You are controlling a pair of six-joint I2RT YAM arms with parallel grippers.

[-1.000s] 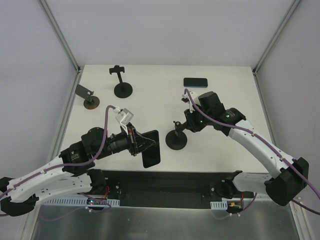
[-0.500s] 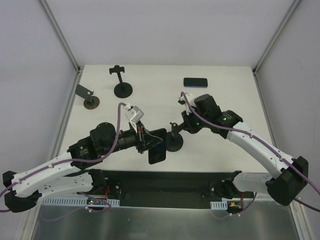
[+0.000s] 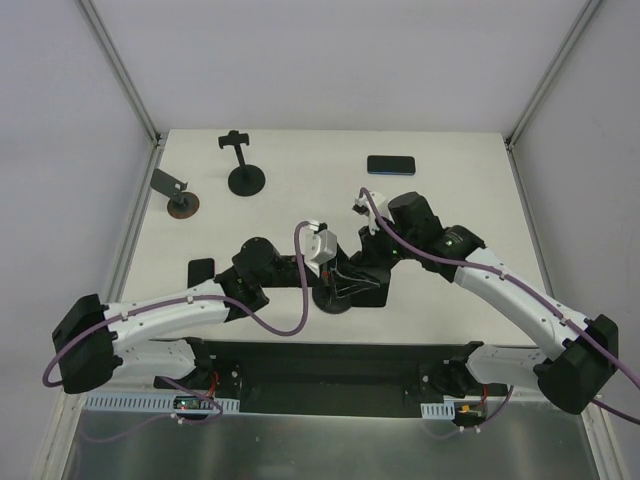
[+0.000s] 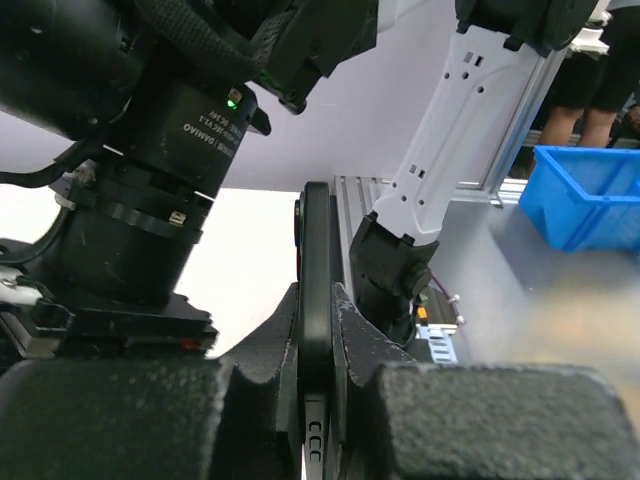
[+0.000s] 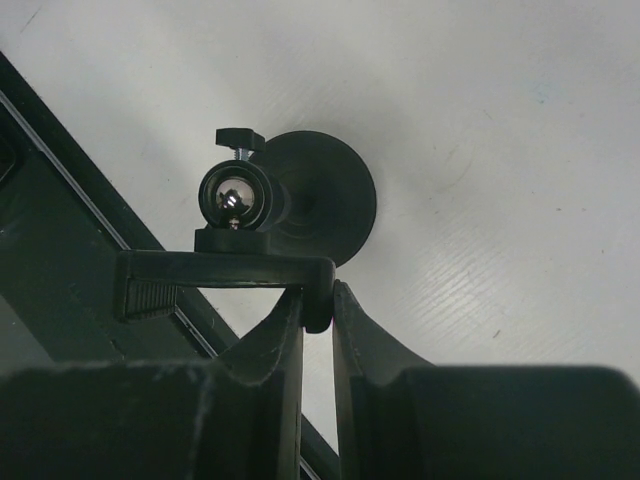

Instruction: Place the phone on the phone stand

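Observation:
My left gripper is shut on a black phone, held at the black phone stand near the table's front centre. In the left wrist view the phone stands edge-on between my fingers, with the gripper pinching its lower part. My right gripper is shut on one end of the stand's clamp arm. In the right wrist view the gripper pinches the clamp arm above the stand's round base. In the top view I cannot tell whether the phone touches the clamp.
A second black phone lies near the back edge, just right of centre. A tall black stand and a small stand with a brown base are at the far left. A dark flat object lies by the left arm. A blue bin sits off the table.
My left arm has swung right, carrying the phone from near the front edge to the stand. My right gripper has stayed on the clamp and shifted slightly left.

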